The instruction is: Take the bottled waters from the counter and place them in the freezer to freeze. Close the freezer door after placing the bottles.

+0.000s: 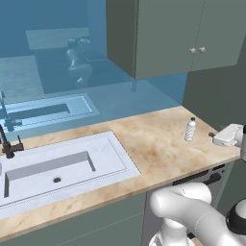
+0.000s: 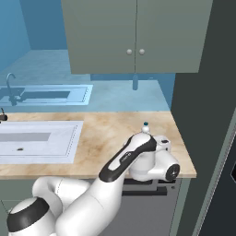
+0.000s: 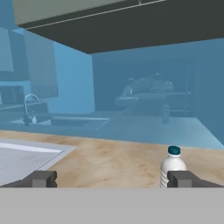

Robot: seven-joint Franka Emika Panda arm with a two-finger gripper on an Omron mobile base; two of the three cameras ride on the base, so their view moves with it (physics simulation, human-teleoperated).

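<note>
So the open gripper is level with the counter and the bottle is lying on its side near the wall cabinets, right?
Not quite: the bottle stands upright, blue cap on top, as the left base view shows. The rest holds: it stands on the counter below the wall cabinets, with the open gripper low over the worktop.

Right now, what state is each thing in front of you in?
bottled water: upright on the counter, cap on, not held.
claw: open, level with the bottle, which stands by its right fingertip.
wall cabinet doors: shut.
sink: no dishes in it.
</note>
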